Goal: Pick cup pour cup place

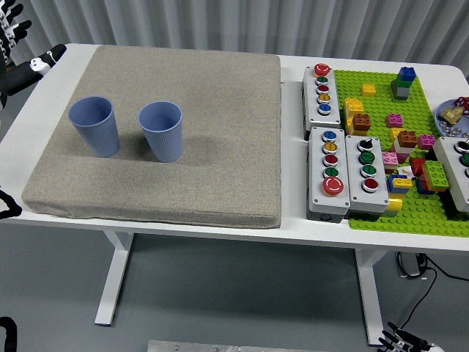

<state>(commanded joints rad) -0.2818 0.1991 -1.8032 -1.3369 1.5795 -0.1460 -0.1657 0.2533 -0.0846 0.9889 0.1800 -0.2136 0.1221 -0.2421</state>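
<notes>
two blue cups parked on the mat, robot hands way out at the edges

both ribbed blue plastic cups stand upright on the grey fabric mat that covers the left part of the white bench. the left cup and the right cup sit side by side near the mat's left end, close but not touching. can't see inside them well enough to say if anything's in there.

the left robot hand only pokes in at the top left corner, off the mat and well apart from the cups, holding nothing; can't tell how far its fingers are open. the right robot hand shows as a few fingertips at the bottom right, below the bench, same story.

right side of the bench has a green lego baseplate with loose bricks, plus grey push-button boxes.
</notes>
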